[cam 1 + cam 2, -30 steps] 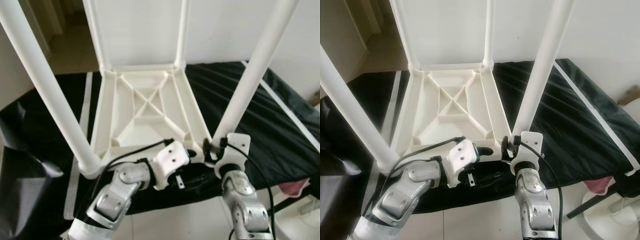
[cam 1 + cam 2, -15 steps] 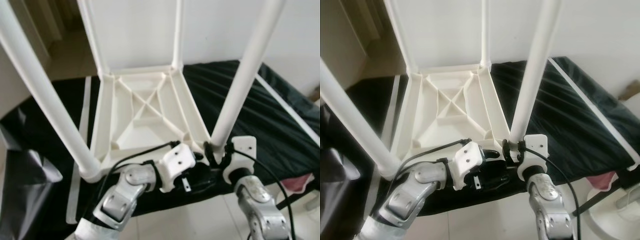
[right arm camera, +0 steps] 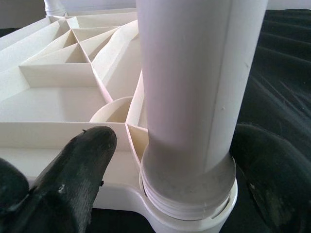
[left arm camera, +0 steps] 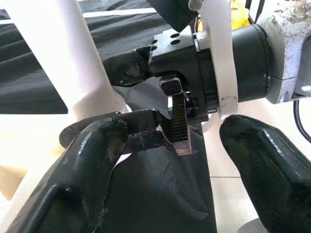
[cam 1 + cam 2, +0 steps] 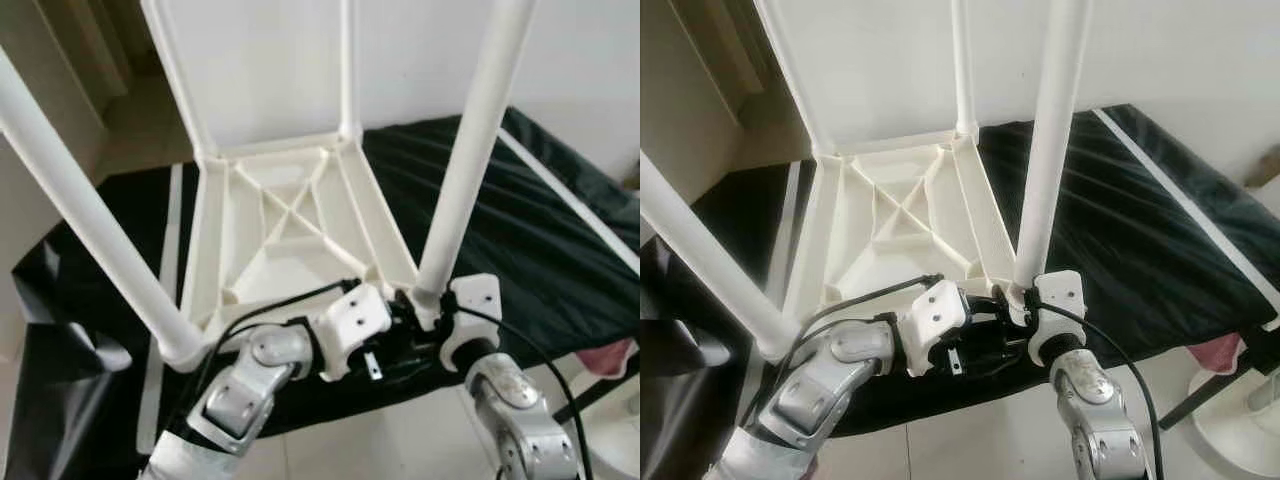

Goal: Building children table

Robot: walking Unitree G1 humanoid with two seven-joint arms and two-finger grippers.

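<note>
White table leg (image 3: 194, 97) stands upright in the upturned tabletop's (image 5: 290, 230) near corner socket, straddled by your right gripper (image 3: 165, 160), fingers spread; left gripper (image 4: 170, 160) open just beside it

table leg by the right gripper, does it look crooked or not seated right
Mostly fine. The near right leg stands in its corner socket on the upside-down tabletop, straight like the other legs. In the right wrist view some thread still shows above the socket, so it may not be fully screwed down.
</note>
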